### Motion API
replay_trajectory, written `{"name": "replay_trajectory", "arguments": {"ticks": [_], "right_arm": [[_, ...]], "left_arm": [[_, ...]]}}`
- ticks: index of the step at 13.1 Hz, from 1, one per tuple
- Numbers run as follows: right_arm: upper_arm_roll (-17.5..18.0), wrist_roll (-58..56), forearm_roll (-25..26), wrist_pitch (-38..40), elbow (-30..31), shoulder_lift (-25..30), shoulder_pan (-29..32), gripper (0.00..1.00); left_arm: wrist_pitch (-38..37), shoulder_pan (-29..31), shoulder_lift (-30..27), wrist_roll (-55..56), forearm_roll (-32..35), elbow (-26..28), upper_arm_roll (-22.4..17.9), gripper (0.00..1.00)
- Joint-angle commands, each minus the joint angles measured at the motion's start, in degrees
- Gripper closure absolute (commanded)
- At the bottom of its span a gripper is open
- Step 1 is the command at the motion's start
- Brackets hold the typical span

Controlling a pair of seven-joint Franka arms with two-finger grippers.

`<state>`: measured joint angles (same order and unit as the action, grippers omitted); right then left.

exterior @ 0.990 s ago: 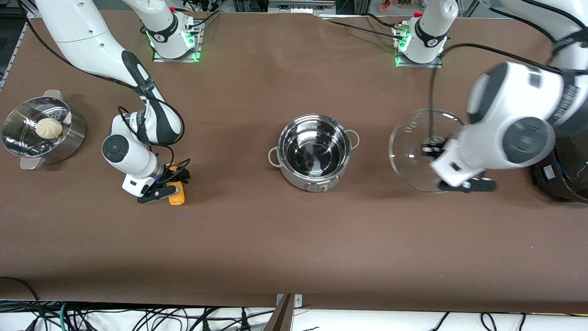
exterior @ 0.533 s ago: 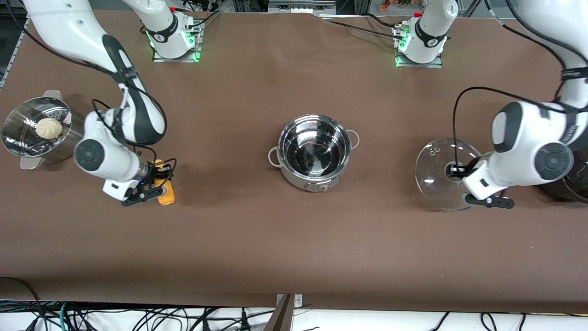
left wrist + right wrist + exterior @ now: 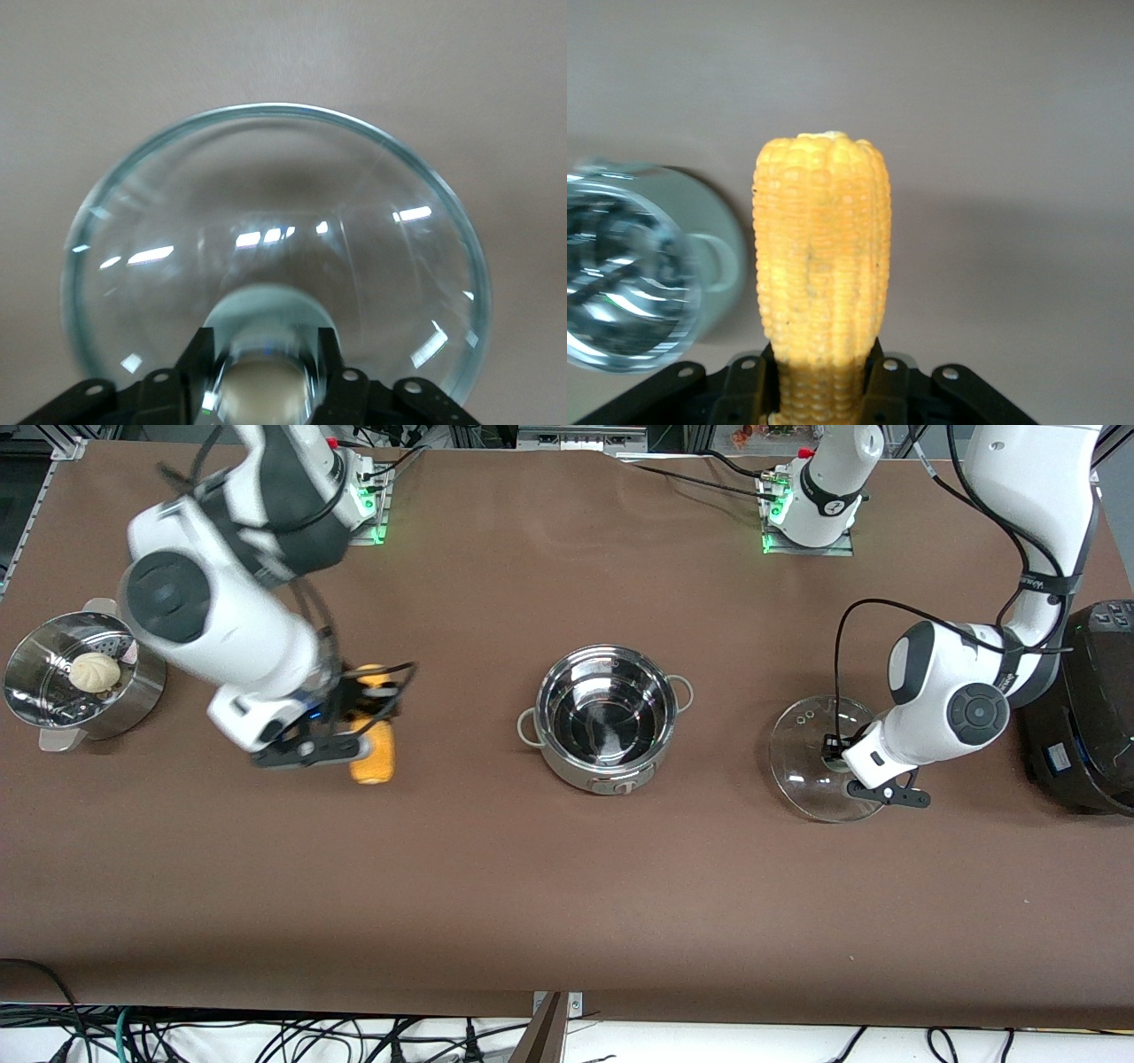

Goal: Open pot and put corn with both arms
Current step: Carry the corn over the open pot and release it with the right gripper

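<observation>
Above the table between the steamer pot (image 3: 84, 676) and the open pot (image 3: 606, 719), the corn (image 3: 373, 731) is held clamped in the right gripper (image 3: 341, 737). Toward the left arm's end, the glass lid (image 3: 815, 757) is gripped by its knob (image 3: 263, 390) in the left gripper (image 3: 858, 772), beside the black cooker (image 3: 1090, 708).

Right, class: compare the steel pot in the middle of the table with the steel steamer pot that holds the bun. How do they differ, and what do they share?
The pot is empty; the steamer pot holds a pale bun.
The pot sits level mid-table; the steamer pot looks tilted, at the right arm's end.
The pot has small loop handles; the steamer pot has flat tab handles.
Both are round, shiny steel and uncovered.
</observation>
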<state>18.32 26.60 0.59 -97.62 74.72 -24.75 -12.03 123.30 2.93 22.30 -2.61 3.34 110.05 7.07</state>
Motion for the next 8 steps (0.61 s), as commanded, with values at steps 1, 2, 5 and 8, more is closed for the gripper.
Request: {"name": "replay_trajectory", "arguments": {"ticks": [1,2,5,8], "right_arm": [[-0.4,12.0,0.6,-2.1,-10.1,-9.2,-7.8,1.0],[-0.4,16.1,1.5,-5.0,-11.0,-11.4,-10.3,1.0],[-0.5,21.9,2.8,-13.7,-11.1,-16.9,-15.9,1.0],[-0.9,24.5,4.6,-16.4,-11.1,-20.1,-19.6,1.0]], "left_arm": [[-13.3,-1.0,-6.7,0.9,0.6,-8.7,0.2,0.0],[-17.5,-0.9,-8.2,0.4,0.3,-11.5,0.2,0.0],[-23.5,-0.8,-12.0,0.5,-0.4,-16.8,1.8,0.0],[-27.2,-0.9,-15.5,0.9,-0.6,-21.1,2.3,0.0]]}}
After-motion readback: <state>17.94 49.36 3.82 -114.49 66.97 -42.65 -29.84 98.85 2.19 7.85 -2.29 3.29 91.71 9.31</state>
